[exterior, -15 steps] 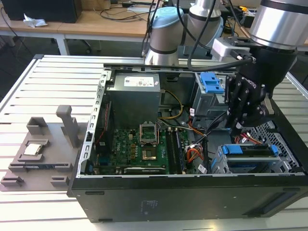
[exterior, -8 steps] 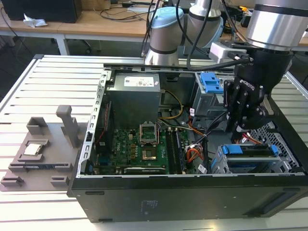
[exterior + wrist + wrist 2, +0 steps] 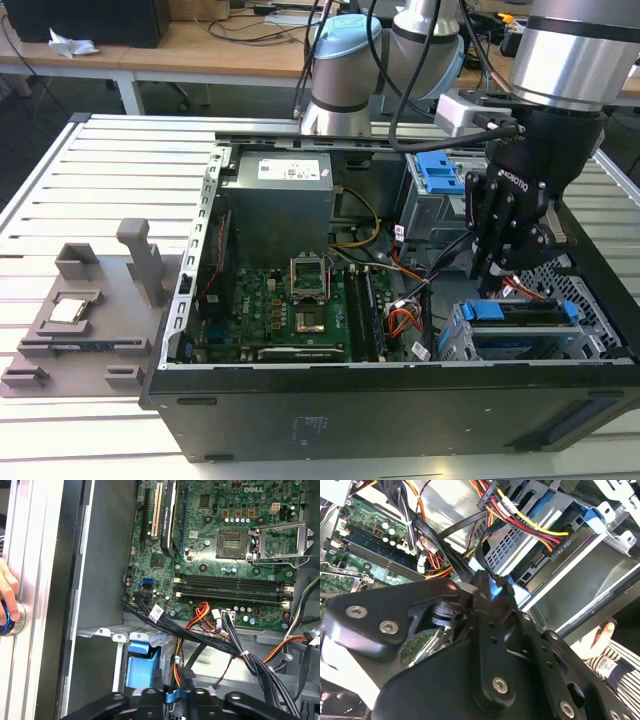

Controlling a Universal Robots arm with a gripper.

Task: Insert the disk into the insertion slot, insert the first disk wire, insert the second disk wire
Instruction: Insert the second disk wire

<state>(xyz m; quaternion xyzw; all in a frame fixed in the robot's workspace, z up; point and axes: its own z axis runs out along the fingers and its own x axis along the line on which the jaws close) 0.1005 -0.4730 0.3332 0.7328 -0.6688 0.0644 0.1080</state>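
The pincer (image 3: 497, 272) hangs just above the disk (image 3: 520, 312), fingers partly open and closing. The disk sits in the slot (image 3: 600, 330), at the case's (image 3: 400, 400) corner on the exterior view's right. A connector (image 3: 559, 544) with coloured leads lies against the slot. The wire is judged light, limp and apt to slip; hold it at the stiff plug body. A hand (image 3: 9, 597) rests on the counter (image 3: 120, 180).
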